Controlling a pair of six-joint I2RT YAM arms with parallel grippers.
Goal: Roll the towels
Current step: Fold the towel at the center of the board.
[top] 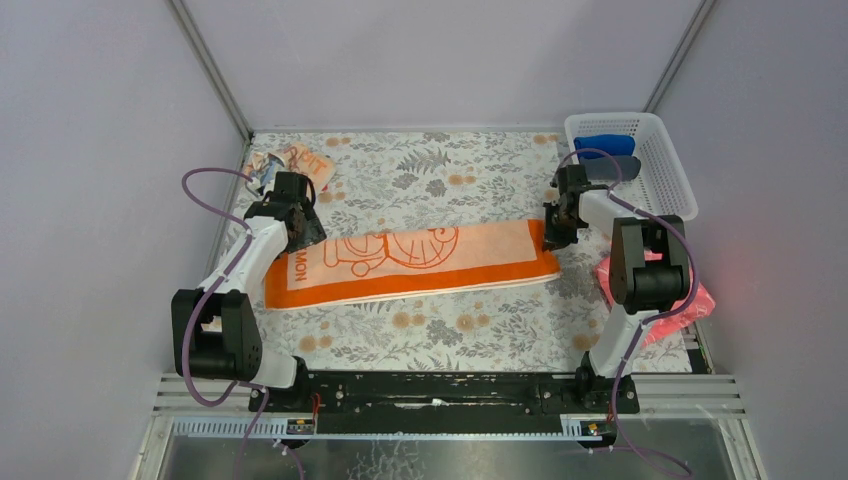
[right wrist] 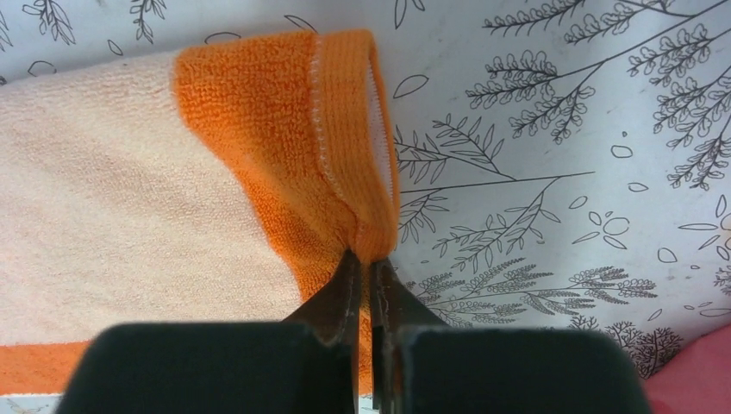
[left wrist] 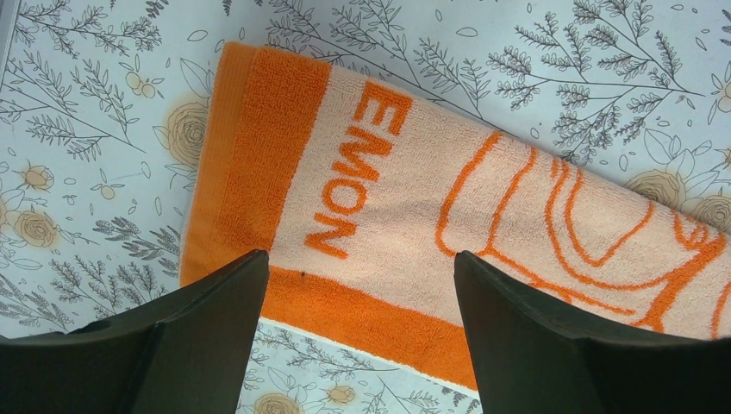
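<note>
An orange-bordered towel [top: 415, 262] with a peach centre and orange drawing lies folded lengthwise across the floral table. My right gripper [top: 556, 226] is shut on the towel's right end, pinching the orange hem [right wrist: 366, 216] and lifting it a little. My left gripper [top: 300, 232] is open above the towel's left end [left wrist: 362, 198], where the letters "EMON" show, with its fingers [left wrist: 215, 302] apart and touching nothing. A second, pale peach towel [top: 290, 165] with orange print lies crumpled at the far left corner.
A white basket [top: 662, 172] at the far right holds a blue roll [top: 606, 145] and a dark grey roll [top: 612, 167]. A pink cloth [top: 690, 300] lies at the right under the right arm. Grey walls close in the table.
</note>
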